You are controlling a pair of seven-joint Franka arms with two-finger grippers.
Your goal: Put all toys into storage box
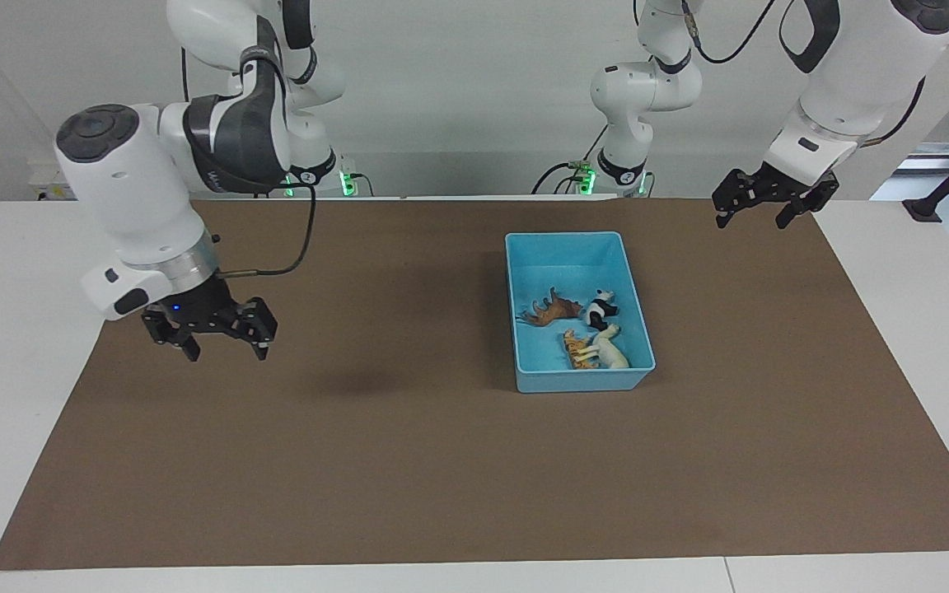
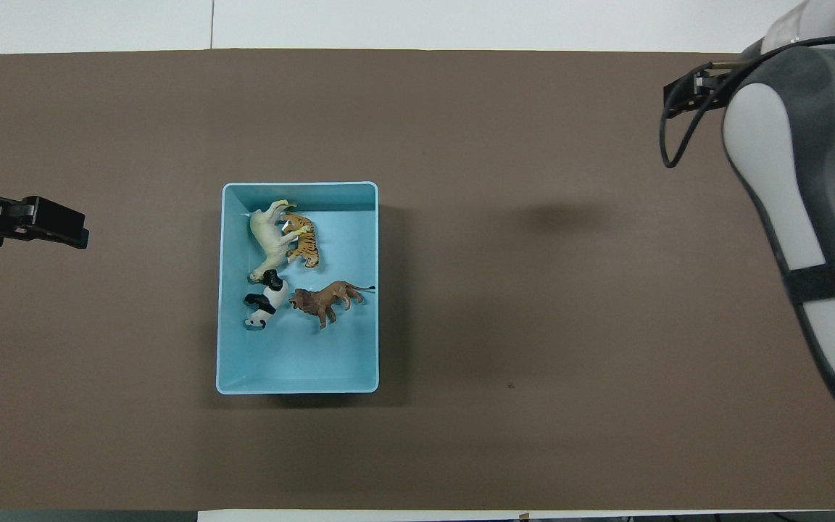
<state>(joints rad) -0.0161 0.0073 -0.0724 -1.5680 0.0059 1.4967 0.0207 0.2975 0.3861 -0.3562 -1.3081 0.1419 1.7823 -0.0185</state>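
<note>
No text can be read for certain. The right arm (image 2: 823, 279) carries a dark band with pale lettering, cut off at the picture's edge.

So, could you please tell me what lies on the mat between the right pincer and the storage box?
Nothing: in the facing view only bare brown mat stretches between the open right pincer and the storage box.

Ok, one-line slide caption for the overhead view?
Four small plastic animal toys lie inside the light blue rectangular plastic storage box on brown paper.
</note>
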